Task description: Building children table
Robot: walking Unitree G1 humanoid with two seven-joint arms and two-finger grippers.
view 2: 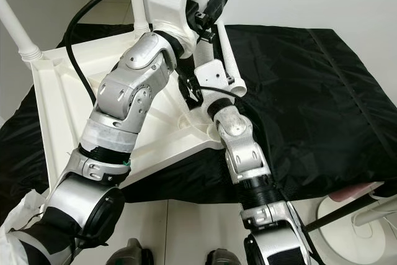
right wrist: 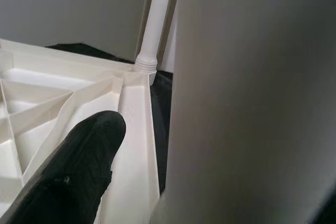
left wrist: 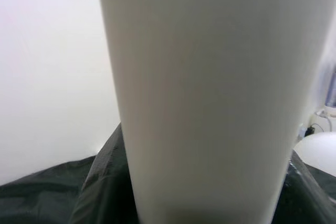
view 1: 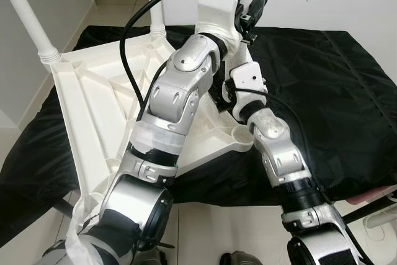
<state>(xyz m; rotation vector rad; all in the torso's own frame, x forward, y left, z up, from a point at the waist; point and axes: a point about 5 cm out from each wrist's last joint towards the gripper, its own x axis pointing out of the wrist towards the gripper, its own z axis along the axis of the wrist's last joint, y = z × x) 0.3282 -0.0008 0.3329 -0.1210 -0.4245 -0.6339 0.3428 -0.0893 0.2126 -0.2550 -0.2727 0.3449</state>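
The children's table top (view 1: pixel 93 110) lies upside down on the black sheet (view 1: pixel 322 91), ribs up, two legs (view 1: pixel 28 13) already standing at its far-left corners, left of both claws. The left claw (view 2: pixel 208 7) reaches up beside a third white leg (left wrist: pixel 205 103); whether it's pinching can't be told. The right claw (right wrist: pixel 73 171) sits close against that leg, its grip unclear too. Leg-fitting is likely underway; next, seat its end into the corner socket (view 1: pixel 239 133).

Upturned white tabletop (view 1: pixel 93 103) on black sheet (view 1: pixel 322 91)
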